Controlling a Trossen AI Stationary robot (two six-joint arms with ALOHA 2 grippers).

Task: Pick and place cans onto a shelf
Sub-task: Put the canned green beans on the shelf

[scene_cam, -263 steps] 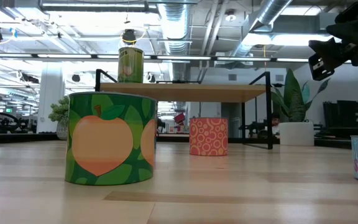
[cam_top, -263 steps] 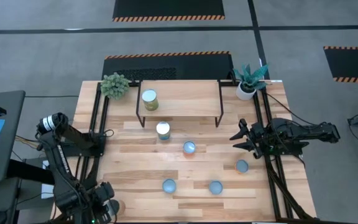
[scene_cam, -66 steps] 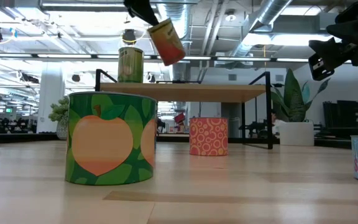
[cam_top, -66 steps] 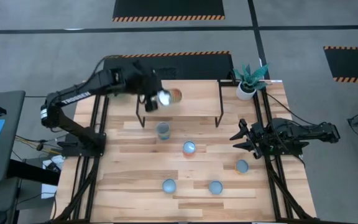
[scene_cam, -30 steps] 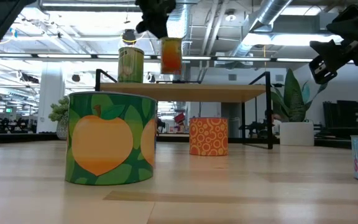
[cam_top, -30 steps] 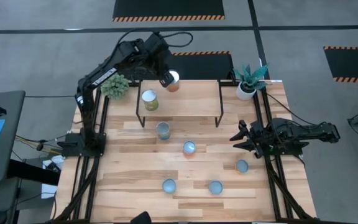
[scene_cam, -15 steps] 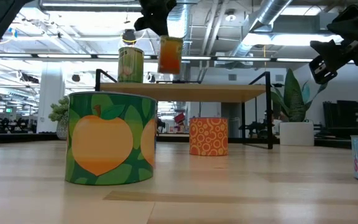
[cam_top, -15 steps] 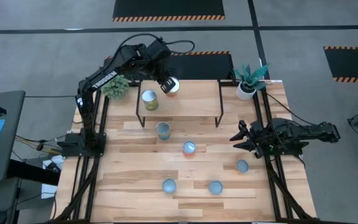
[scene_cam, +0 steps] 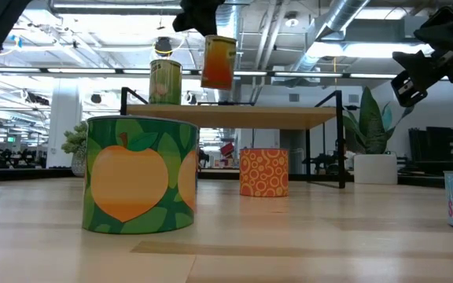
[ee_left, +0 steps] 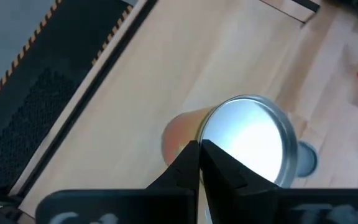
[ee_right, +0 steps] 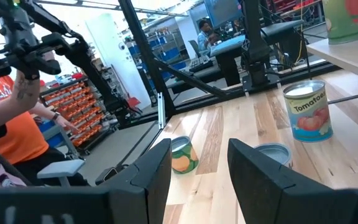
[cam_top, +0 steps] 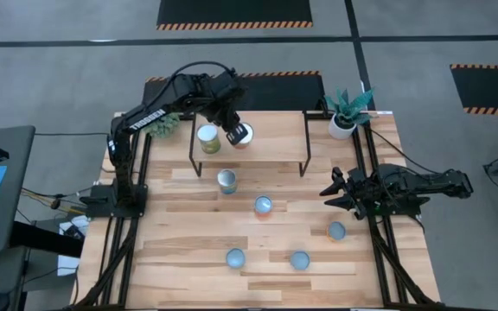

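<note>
An orange can (scene_cam: 218, 61) is held tilted above the shelf (cam_top: 266, 142) by the left hand (cam_top: 232, 130); the right hand (cam_top: 334, 192) is spread apart.

The counter (cam_top: 180, 259) is a striped light-wood top. On it stands the shelf (cam_top: 271, 142) — a pale board on thin black legs — toward the back edge, with one green-labelled can (cam_top: 207, 138) upright on its left part. Directly on the counter sit five cans: one (cam_top: 226, 180) just in front of the shelf, one (cam_top: 263, 206) mid-counter, one (cam_top: 336, 231) to the right, and two (cam_top: 234, 257) (cam_top: 299, 259) near the front. Two potted plants — one bushy (cam_top: 160, 123), one in a white pot (cam_top: 346, 112) — occupy the back corners.
</note>
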